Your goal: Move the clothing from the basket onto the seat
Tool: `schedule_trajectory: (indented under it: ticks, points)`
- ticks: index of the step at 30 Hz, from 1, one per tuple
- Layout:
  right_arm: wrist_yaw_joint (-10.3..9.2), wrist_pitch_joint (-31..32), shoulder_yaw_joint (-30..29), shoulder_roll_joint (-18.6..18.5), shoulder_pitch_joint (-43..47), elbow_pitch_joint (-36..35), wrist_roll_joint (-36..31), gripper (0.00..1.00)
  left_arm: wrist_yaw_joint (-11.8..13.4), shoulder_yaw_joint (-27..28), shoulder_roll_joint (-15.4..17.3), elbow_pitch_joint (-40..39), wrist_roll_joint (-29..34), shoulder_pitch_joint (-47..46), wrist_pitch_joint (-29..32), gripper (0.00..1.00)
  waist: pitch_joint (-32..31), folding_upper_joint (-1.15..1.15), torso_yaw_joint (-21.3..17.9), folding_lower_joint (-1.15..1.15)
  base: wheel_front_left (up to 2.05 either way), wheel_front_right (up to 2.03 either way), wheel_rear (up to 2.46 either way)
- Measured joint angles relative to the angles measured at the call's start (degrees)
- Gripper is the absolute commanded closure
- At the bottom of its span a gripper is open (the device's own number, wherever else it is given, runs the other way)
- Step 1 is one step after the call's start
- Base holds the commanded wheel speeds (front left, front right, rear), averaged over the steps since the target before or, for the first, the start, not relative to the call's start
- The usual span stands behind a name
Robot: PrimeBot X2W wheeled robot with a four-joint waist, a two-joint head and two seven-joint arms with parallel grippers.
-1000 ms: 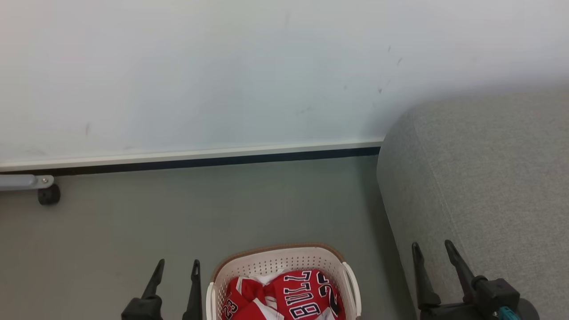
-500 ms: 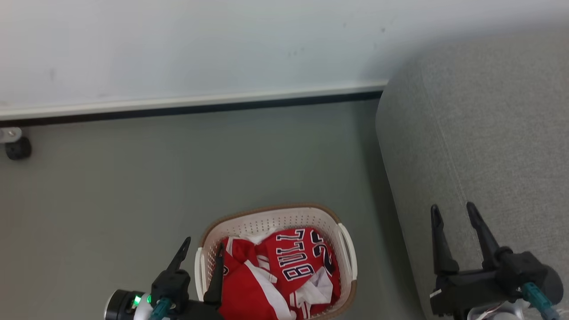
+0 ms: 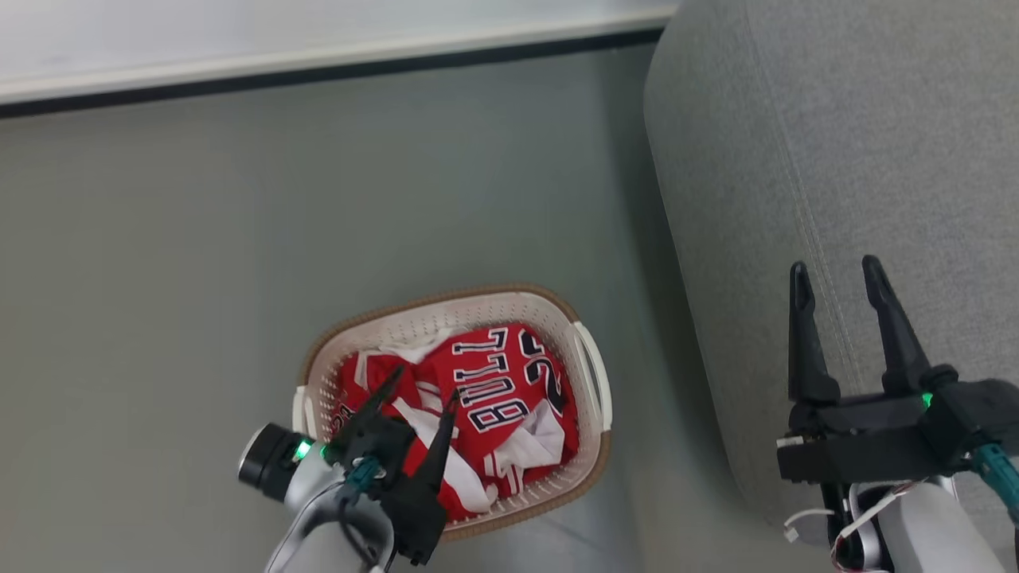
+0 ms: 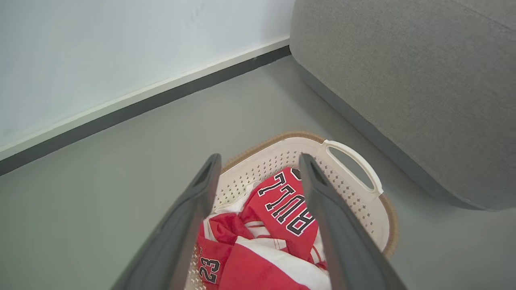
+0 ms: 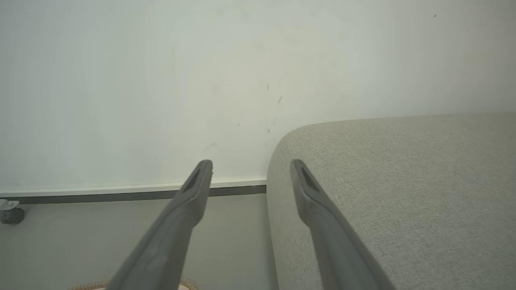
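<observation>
The clothing (image 3: 497,382), red with white trim and dark "BULL" lettering, lies crumpled in the cream basket (image 3: 478,312) on the grey floor. My left gripper (image 3: 424,386) hangs open over the basket's near-left part, fingers pointing forward and slightly down above the red fabric and holding nothing. In the left wrist view the clothing (image 4: 282,201) lies between and beyond the open left gripper (image 4: 260,159), inside the basket (image 4: 356,201). The grey seat (image 3: 836,143) stands to the right. My right gripper (image 3: 834,267) is open and empty above the seat's left edge. From the right wrist, the right gripper (image 5: 250,163) straddles the seat (image 5: 403,181) corner.
A white wall with a pale and dark baseboard (image 3: 318,68) runs behind the basket. Bare grey floor (image 3: 199,239) spreads left of and behind the basket. A small black caster (image 5: 10,216) sits by the wall at far left. A narrow floor gap separates basket and seat.
The head camera has tilted down, so everything sits higher in the picture. My left gripper moved from beside the basket's left side to over the clothing. The right gripper stays open by the seat.
</observation>
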Motion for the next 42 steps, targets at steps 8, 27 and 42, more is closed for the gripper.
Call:
schedule_trajectory:
  ticks: [8, 27, 42]
  points:
    - [-0.01, -0.2, -1.2, 0.6, -3.9, -2.9, 0.0, 0.00, -1.3, -4.7, -0.3, 4.1, 2.8, -6.0, 1.6, 0.00, 6.0, 0.00, -2.1, 0.00, 0.00, 0.00, 0.00]
    - [-0.42, -0.2, -1.8, 1.5, -12.2, -11.1, -1.7, 0.00, -1.5, -11.4, -0.4, 13.7, 7.8, -18.1, 4.9, 0.00, 22.5, 0.01, -5.9, -0.01, 0.00, 0.00, 0.00]
    - [-0.42, -0.2, -2.7, 1.8, -17.1, -15.7, -3.1, 0.00, -0.2, -13.6, -0.4, 16.9, 7.6, -30.5, 5.6, 0.00, 35.1, 0.00, -7.1, -0.01, 0.00, 0.00, 0.00]
